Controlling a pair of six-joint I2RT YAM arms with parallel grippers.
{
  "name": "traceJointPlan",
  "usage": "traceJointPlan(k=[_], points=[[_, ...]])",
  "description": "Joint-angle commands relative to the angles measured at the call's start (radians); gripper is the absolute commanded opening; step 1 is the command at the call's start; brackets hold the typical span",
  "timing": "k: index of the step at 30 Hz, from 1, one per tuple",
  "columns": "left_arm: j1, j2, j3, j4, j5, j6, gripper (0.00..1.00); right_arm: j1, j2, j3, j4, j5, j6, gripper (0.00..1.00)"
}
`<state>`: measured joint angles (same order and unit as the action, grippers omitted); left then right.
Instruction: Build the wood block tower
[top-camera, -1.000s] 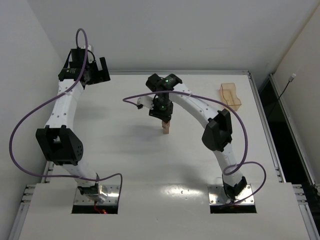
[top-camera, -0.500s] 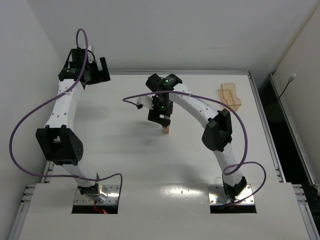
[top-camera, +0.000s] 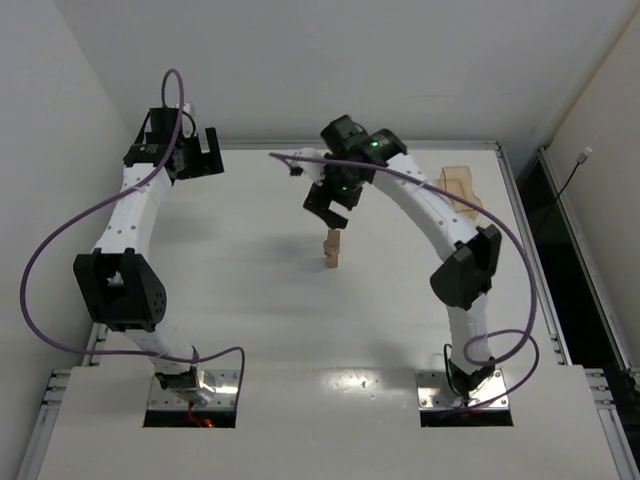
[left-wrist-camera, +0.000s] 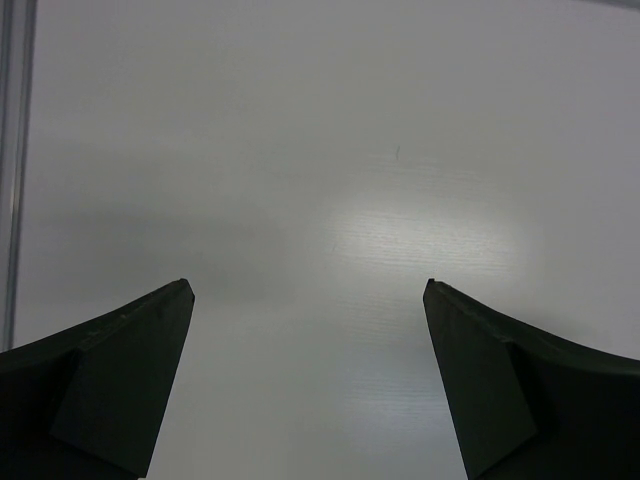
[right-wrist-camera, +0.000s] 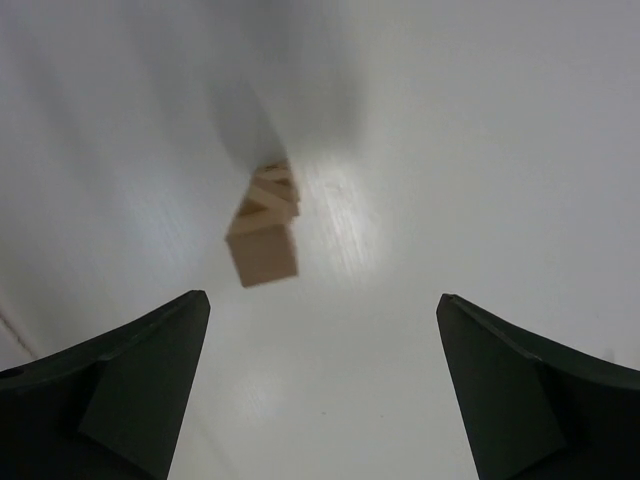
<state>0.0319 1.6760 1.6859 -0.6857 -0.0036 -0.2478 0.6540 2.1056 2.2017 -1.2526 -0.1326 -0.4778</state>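
Wood block tower stands near the middle of the table, its cubes stacked slightly askew; the build looks nearly or fully done. Right gripper hovers just beyond it, spread wide and empty. Left gripper waits far left, also wide apart, holding nothing.

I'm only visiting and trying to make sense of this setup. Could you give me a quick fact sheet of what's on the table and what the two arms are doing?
Tower: wood block tower, small cubes stacked mid-table, slightly uneven; exact count unclear
Right fingers: open, empty, raised above the tower, not touching it
Left fingers: open, empty, over bare table at the far left
Tray: amber tray, far right side of the table
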Motion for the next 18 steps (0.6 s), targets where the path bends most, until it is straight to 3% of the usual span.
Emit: traceJointPlan(k=[1, 6, 11, 18], points=[[-0.038, -0.053, -0.089, 0.006, 0.013, 0.048, 0.99, -0.123, -0.182, -0.1, 0.174, 0.071, 0.148, 0.95], [-0.085, -0.091, -0.221, 0.026, 0.022, 0.071, 0.99, -0.36, -0.424, -0.477, 0.427, 0.155, 0.287, 0.96], [-0.095, -0.124, -0.31, 0.049, 0.022, 0.081, 0.99, -0.496, -0.565, -0.796, 0.579, 0.2, 0.288, 0.96], [-0.095, -0.114, -0.344, 0.049, 0.013, 0.099, 0.99, -0.6, -0.624, -0.933, 0.639, 0.16, 0.335, 0.96]])
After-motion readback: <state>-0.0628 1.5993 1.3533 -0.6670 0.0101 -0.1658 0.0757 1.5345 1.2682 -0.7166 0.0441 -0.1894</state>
